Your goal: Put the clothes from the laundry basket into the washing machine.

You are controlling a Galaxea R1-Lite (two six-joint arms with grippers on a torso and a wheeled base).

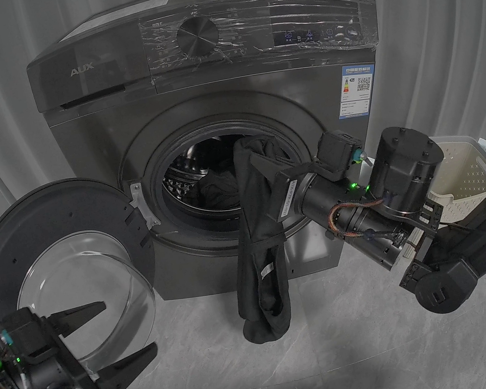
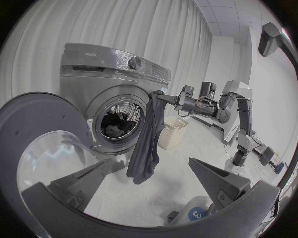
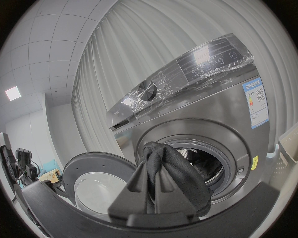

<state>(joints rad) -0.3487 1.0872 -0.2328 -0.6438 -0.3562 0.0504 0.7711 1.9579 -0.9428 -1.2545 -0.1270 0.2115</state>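
Grey floor [image 1: 341, 341], white curtains [image 1: 440, 18], right jaws clamping dark garment [image 1: 255, 233] before washing machine [image 1: 103, 129], left jaws spread.

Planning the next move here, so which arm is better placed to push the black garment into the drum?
Right. The right gripper is shut on the black garment at the open mouth of the washing machine; the left gripper sits open and low, beside the swung-out door, empty.

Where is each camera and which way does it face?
Head view: from the head, down at the washing machine; both arms, left claw open, right claw gripping the dark garment.
Left wrist view: toward the machine's open door, past its own claw.
Right wrist view: toward the drum, over its own claw.
All share machine and garment.
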